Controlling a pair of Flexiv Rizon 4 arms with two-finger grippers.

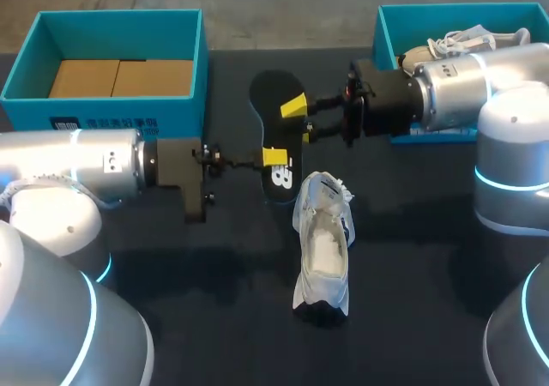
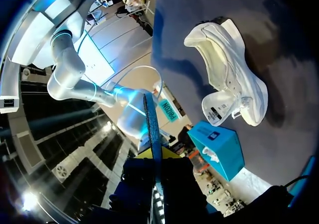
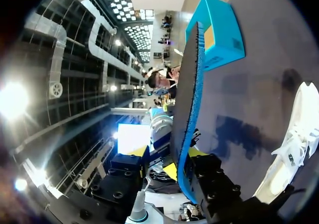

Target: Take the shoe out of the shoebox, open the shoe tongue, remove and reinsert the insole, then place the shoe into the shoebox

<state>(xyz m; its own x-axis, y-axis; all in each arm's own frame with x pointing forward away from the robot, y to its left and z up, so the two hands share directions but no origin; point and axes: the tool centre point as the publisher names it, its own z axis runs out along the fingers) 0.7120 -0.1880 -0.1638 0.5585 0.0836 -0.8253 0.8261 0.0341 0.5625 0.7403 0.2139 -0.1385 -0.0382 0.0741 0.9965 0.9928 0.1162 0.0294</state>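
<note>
a dark table (image 1: 429, 257) seen from above, with two robot arms reaching in from either side and meeting near the middle. the left one holds a black insole (image 1: 276, 129), lifted off the table top.

the left gripper (image 1: 273, 157) comes in from the left and is closed on the narrower end of the insole, one yellow tip showing against the black. in the left wrist view the insole runs edge-on straight out from between its fingers.

the right gripper (image 1: 300, 116) comes in from the right and is closing on the insole's side edge nearer the wide, rounded end, its fingers still apart on either side of it. in the right wrist view the insole stands edge-on between the fingers, with a blue underside showing.

a white shoe (image 1: 323, 240) lies on the table just beside and below the insole, opening upward, pale inside, dark at the sole's near end. neither gripper touches it.

a teal shoebox (image 1: 120, 15) stands at the far left, open, with brown cardboard (image 1: 120, 77) inside. a second teal shoebox (image 1: 446, 10) stands at the far right, partly behind the right arm, holding another white shoe (image 1: 480, 39) with loose laces.
</note>
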